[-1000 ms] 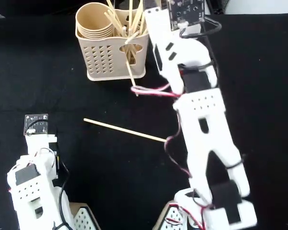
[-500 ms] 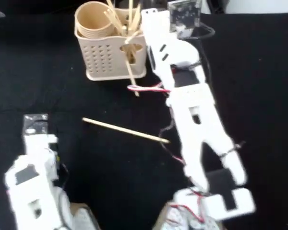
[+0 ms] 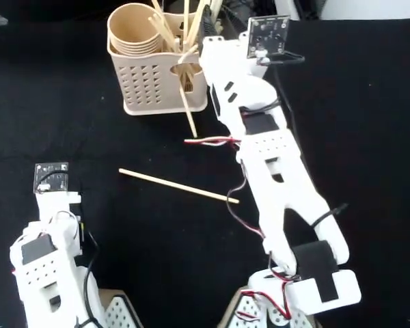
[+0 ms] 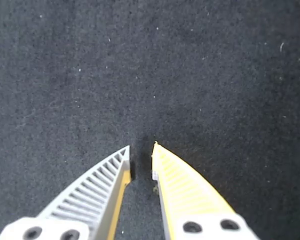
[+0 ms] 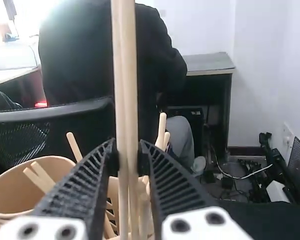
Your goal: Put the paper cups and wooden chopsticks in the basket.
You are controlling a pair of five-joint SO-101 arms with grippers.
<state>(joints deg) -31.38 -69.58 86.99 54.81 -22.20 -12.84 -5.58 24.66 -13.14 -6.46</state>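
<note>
Left gripper point(image 4: 141, 149): at 7 o'clock on the table point(image 3: 369, 137), tips a thin gap apart, released, nothing between them, black cloth beneath. Loose chopstick point(image 3: 178, 186): flat near the centre, pointing 10 to 4 o'clock. Basket point(image 3: 157, 89): at 11 o'clock, stacked paper cups point(image 3: 133, 31) in its 9 o'clock side, sticks point(image 3: 165, 31) upright at 3 o'clock. Right gripper point(image 5: 127, 156): at 12 o'clock over the basket, clenched on upright wooden chopsticks point(image 5: 125, 75).
</note>
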